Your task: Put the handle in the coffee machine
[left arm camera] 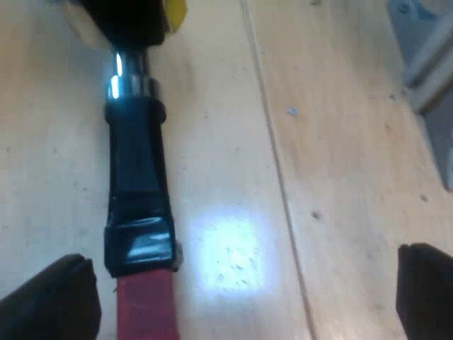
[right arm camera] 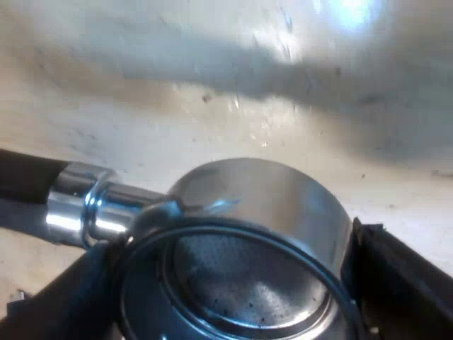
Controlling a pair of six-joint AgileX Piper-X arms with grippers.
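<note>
The metal holder's dark handle [left arm camera: 136, 170] runs from its shiny neck [left arm camera: 127, 74] to the red end [left arm camera: 145, 312] over a pale wooden table [left arm camera: 340, 177]. My left gripper [left arm camera: 244, 283] is open. Its fingers [left arm camera: 53, 301] stand wide apart, with the red end close beside one and touching neither. My right gripper [right arm camera: 233, 283] is shut on the holder's round metal head [right arm camera: 262, 205], one black finger [right arm camera: 393, 273] on each side of the rim. The perforated basket [right arm camera: 241, 283] faces the camera and looks empty. A dark bulk with a yellow patch [left arm camera: 173, 10] covers the head end of the neck.
A seam [left arm camera: 272, 149] runs along the wooden top beside the handle. A grey-blue object [left arm camera: 425, 64] sits farther off across the seam. A bright patch of light [left arm camera: 230, 251] lies on the wood between my left fingers.
</note>
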